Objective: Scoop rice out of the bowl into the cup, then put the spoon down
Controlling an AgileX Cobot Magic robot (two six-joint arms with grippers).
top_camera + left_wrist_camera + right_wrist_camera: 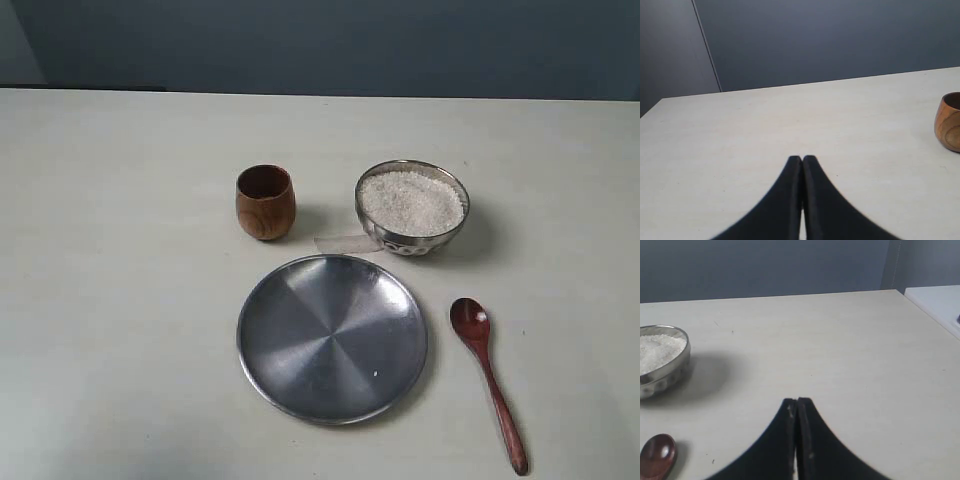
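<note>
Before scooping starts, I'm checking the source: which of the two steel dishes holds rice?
The small deep bowl beside the wooden cup, filled with white rice. The large flat plate is shallow and all but bare.

Ext. cam: high, angled down on the pale table (120, 300), dark blue-grey wall (320, 45) behind. Wrist cams: low, close to the tabletop, facing that wall. Left shares w/ ext. the rounded brown wooden cup (265, 202); right shares the shiny steel bowl (410, 243) & reddish-brown wooden spoon (493, 390).

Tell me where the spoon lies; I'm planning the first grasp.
In the exterior view the spoon lies at lower right, just right of the steel plate, its head pointing toward the bowl.
</note>
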